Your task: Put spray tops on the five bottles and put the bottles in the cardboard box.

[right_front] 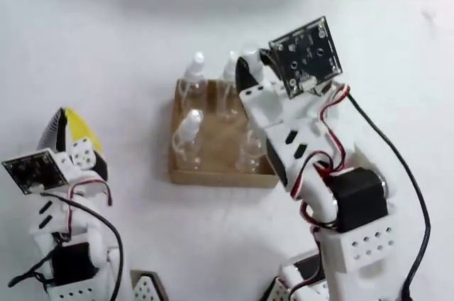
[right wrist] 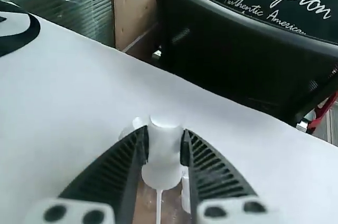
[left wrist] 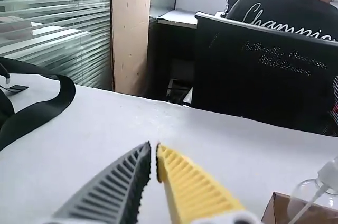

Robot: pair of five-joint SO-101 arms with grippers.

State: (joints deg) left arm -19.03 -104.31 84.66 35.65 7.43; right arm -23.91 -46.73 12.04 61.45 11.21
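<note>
A cardboard box [right_front: 213,171] sits mid-table with several clear bottles standing in it, such as the capped ones at the back left [right_front: 194,76] and front left [right_front: 189,135]. My right gripper [right_front: 248,63] hangs over the box's back right corner. In the right wrist view that gripper [right wrist: 162,131] is shut on a white spray top [right wrist: 163,152], whose thin tube [right wrist: 158,205] drops toward a bottle beneath. My left gripper [right_front: 66,118] rests left of the box, apart from it, its grey and yellow fingers shut [left wrist: 153,152] on nothing.
A bottle [left wrist: 323,188] and the box's corner [left wrist: 288,211] show in the left wrist view. A black strap [left wrist: 37,110] lies on the white table. Beyond the far table edge stands a black office chair [left wrist: 264,71] with a person seated.
</note>
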